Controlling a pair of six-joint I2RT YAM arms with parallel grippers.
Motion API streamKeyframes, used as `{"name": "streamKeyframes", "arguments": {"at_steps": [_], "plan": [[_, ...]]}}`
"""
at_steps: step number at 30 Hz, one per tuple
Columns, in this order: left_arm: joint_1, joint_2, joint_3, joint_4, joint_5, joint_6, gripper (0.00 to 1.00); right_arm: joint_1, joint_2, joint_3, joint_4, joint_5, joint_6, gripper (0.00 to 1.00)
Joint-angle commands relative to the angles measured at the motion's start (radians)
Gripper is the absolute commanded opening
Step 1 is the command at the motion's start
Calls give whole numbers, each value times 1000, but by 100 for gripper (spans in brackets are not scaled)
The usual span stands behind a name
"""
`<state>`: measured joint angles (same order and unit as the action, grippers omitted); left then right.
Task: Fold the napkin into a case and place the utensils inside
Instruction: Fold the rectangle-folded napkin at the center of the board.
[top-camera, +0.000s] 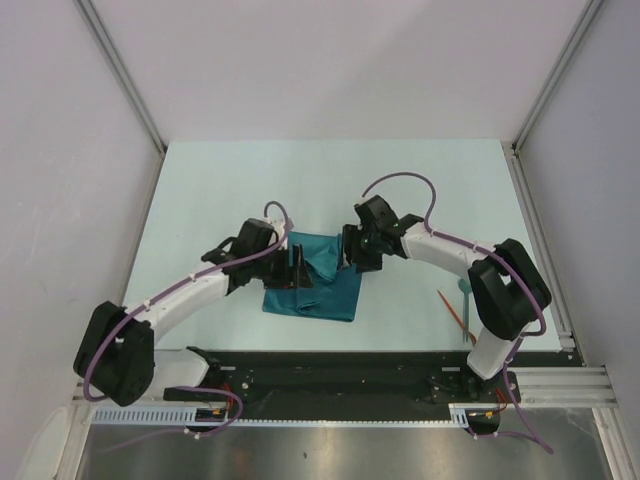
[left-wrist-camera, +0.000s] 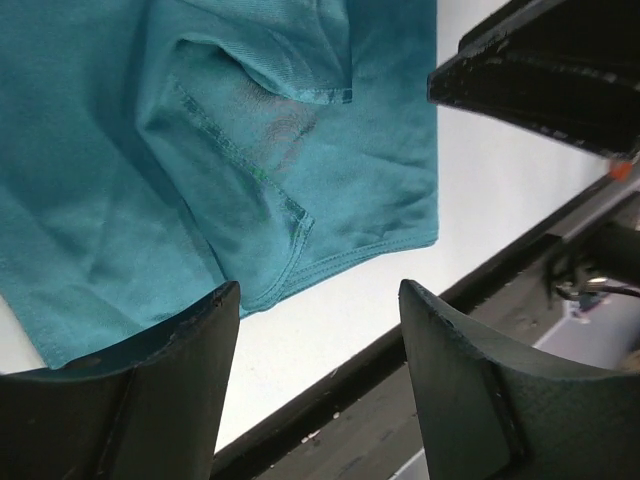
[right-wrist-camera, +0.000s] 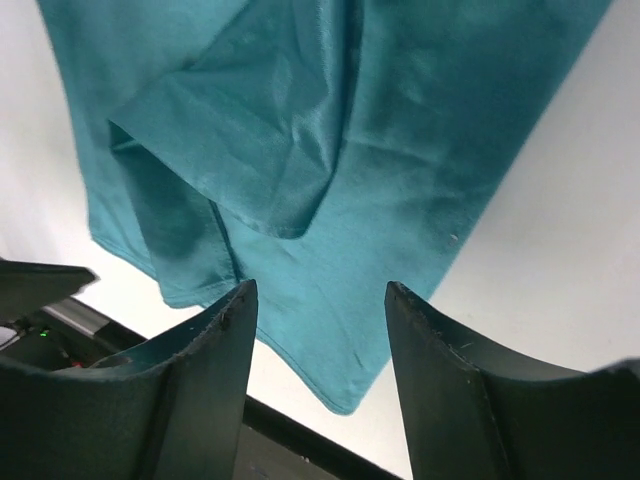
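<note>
Left end effector (left-wrist-camera: 320, 300) and right end effector (right-wrist-camera: 318, 295) both spread apart, empty, over rumpled napkin (top-camera: 320, 290); utensil (top-camera: 452, 311) well apart on desk (top-camera: 250, 180)

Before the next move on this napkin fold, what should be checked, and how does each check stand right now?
1. Left gripper free: ok, jaws apart, nothing between them.
2. Right gripper free: ok, jaws apart above the cloth, nothing gripped.
3. Napkin flat as a narrow case: not ok, a loose flap lies rumpled across it.
4. Napkin wholly on the table: ok.
5. Utensil clear of the cloth: ok, it lies on the table to the right, beside the right arm's base.
</note>
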<state>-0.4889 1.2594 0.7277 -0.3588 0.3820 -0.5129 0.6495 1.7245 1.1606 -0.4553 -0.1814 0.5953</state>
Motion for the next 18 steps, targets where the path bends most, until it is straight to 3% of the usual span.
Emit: {"name": "streamKeyframes", "arguments": {"at_steps": [1, 5, 8, 11, 18], "plan": [[-77, 50, 64, -25, -173, 30, 70, -25, 0, -18, 158, -78, 24, 57], [-180, 86, 84, -49, -282, 46, 69, -39, 18, -32, 204, -113, 37, 57], [-249, 87, 91, -65, -380, 62, 62, -45, 37, -36, 216, -125, 41, 57], [-312, 86, 93, -68, -489, 83, 68, -53, 52, -48, 242, -154, 54, 57], [-327, 187, 96, -75, -500, 67, 73, -62, 89, -70, 308, -202, 75, 59]]}}
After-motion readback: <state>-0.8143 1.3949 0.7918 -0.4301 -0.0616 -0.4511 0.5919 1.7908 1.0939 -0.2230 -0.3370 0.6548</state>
